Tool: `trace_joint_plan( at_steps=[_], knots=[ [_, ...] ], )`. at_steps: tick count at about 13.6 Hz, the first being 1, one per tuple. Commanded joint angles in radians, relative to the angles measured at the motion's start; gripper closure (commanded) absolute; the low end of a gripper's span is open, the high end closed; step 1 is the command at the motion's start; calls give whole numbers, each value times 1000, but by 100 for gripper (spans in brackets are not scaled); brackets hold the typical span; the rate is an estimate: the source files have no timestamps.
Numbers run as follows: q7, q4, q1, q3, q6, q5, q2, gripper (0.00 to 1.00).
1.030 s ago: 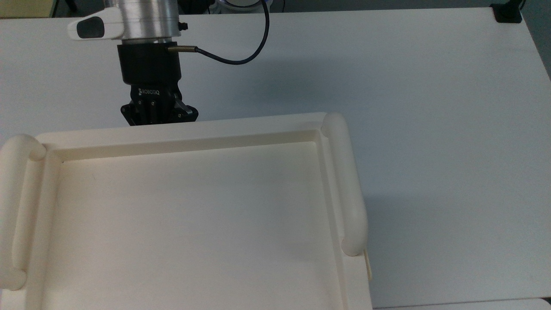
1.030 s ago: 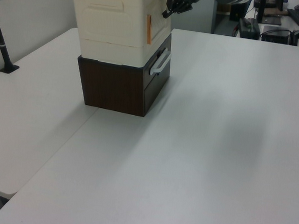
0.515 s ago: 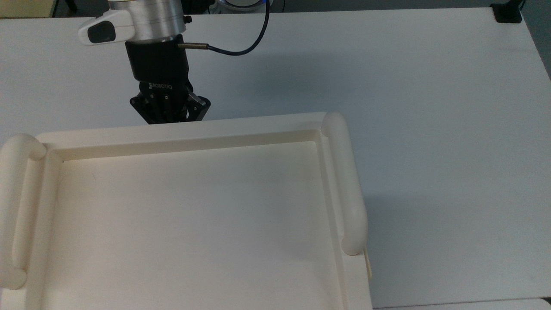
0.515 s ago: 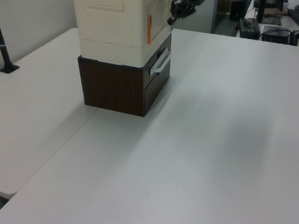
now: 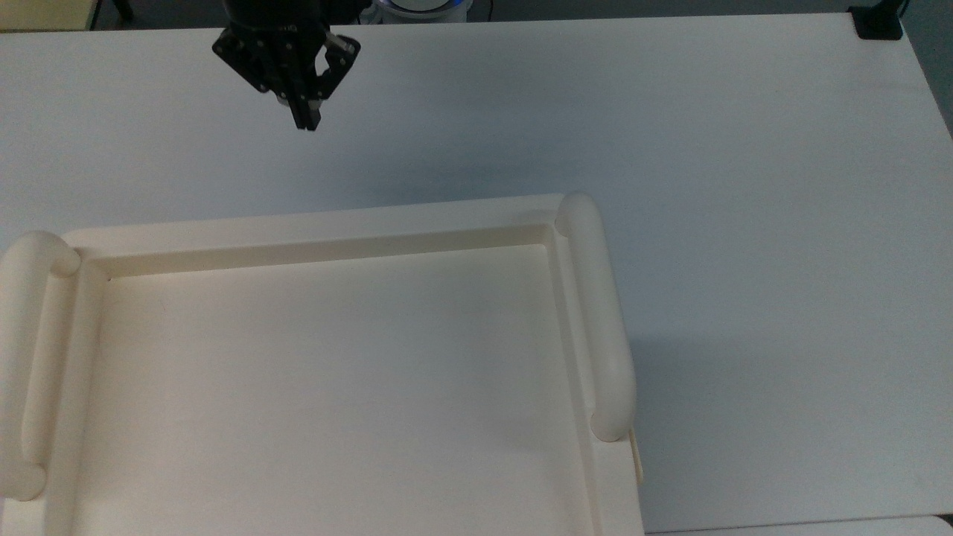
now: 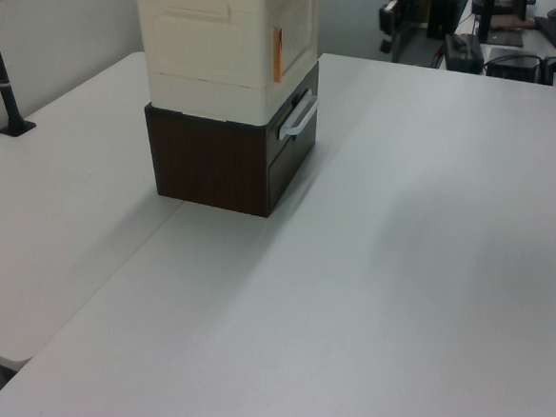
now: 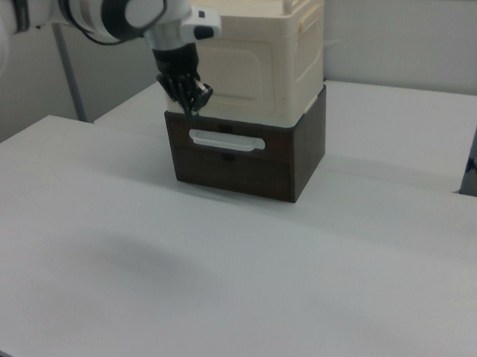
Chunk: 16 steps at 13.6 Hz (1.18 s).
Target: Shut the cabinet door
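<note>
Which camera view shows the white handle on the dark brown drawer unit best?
The right view: the white handle faces the camera on the brown unit. The left view shows it edge-on. The top view has the cabinet covering it.

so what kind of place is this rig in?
Probably a robotics lab or office workspace: plain white tables pushed together, a cream cabinet stacked on a dark drawer unit, and electronics gear behind.

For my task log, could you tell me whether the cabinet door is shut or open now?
Shut. In the right view the cabinet door lies flush with the cabinet front, and the pincer hangs clear of it.
</note>
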Motion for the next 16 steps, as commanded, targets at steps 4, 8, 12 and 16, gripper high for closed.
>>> trace_joint_plan(
  at_steps=[4, 8, 12, 16],
  knots=[
    [-27, -96, 60, -17, -264, -66, -213, 0],
    [-32, -131, 123, -18, -289, -97, -231, 0],
    [-36, -129, 103, -18, -155, -80, -195, 0],
    [-35, -128, 103, -18, -141, -82, -187, 0]
  ],
)
